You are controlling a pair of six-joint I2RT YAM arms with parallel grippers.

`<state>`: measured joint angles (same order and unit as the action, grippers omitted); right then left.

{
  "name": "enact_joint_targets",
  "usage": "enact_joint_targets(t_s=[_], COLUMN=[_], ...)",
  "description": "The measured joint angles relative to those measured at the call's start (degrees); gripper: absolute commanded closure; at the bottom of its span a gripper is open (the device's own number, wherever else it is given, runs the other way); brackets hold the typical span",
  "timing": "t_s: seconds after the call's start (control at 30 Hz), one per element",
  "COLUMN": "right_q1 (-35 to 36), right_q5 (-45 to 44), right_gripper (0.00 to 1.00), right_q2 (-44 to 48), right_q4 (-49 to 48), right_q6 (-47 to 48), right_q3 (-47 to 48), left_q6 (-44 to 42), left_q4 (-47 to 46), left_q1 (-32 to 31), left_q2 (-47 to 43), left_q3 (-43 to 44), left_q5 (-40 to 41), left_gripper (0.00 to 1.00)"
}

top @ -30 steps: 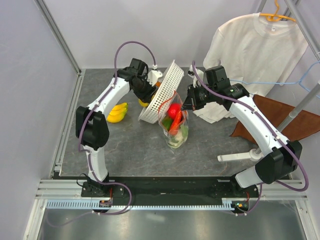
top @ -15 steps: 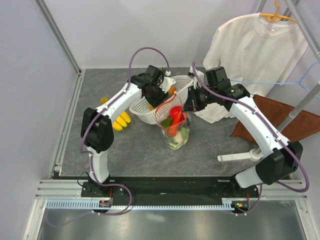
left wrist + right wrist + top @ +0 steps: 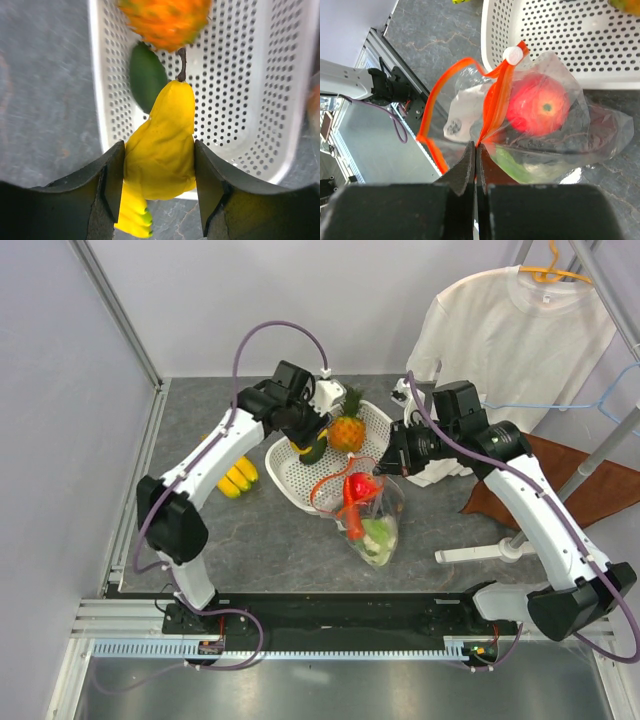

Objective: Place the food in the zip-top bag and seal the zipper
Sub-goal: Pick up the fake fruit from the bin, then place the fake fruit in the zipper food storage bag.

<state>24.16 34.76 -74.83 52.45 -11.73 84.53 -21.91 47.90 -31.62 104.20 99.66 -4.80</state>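
Zip-top bag (image 3: pixel 378 527), mouth toward basket (image 3: pixel 298 476)

The zip-top bag (image 3: pixel 590 135) is thin clear plastic, glossy and crinkled. Its zipper (image 3: pixel 497 105) is a smooth red-orange plastic strip with a white plastic end piece (image 3: pixel 512 54). The red round fruit (image 3: pixel 537 107) inside looks shiny. The basket (image 3: pixel 240 100) is hard white perforated plastic, matt. The yellow pear (image 3: pixel 162 145) has a smooth, waxy skin. The left gripper (image 3: pixel 159 150) has matt black plastic fingers (image 3: pixel 107 190). The table (image 3: pixel 45 100) is grey and dull — mottled like stone. The T-shirt (image 3: pixel 500 330) is soft white cloth.
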Motion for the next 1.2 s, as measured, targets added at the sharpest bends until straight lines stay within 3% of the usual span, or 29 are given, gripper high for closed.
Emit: enact_joint_targets(t_s=[0.23, 0.47, 0.63, 0.8, 0.93, 1.03, 1.07, 1.13, 1.2], right_q1=[0.0, 0.0, -1.2, -3.2, -3.7, -3.8, -3.8, -4.3, -4.6], right_q5=[-2.3, -5.6, -6.4, -6.0, -5.0, -4.6, -4.7, -4.9, -4.7], right_gripper=[1.00, 1.00, 1.00, 1.00, 1.00, 1.00, 1.00, 1.00, 1.00], right_q2=[0.9, 1.1, 1.4, 1.4, 1.9, 2.6, 2.8, 3.0, 3.1], right_q4=[1.8, 3.2, 4.2, 4.9, 5.3, 5.3, 5.3, 5.3, 5.5], right_q6=[2.5, 6.0, 6.6, 6.6, 6.6, 6.6, 6.6, 6.6, 6.6], right_q3=[-4.6, -4.7, -4.6, -4.5, -4.5, -4.5, -4.5, -4.5, -4.5], left_q6=[1.0, 8.8, 18.0, 24.7, 27.9, 28.8, 28.8, 28.3, 27.0], left_q4=[0.2, 0.3, -3.3, -7.4, -8.6, -8.8, -8.9, -8.5, -8.5], left_q1=[0.0, -1.4, -6.1, -11.2, -13.0, -13.5, -13.6, -14.0, -14.3], left_q2=[-9.9, -17.9, -22.9, -22.6, -17.0, -12.0, -11.0, -9.9, -10.3], left_q3=[2.5, -0.7, -7.4, -14.4, -14.9, -12.3, -11.5, -9.9, -9.3], left_q5=[-5.4, -24.0, -30.9, -32.9, -32.9, -31.8, -31.5, -30.5, -29.4], left_gripper=[0.75, 0.74, 0.69, 0.59, 0.58, 0.44, 0.24, 0.01, 0.00])
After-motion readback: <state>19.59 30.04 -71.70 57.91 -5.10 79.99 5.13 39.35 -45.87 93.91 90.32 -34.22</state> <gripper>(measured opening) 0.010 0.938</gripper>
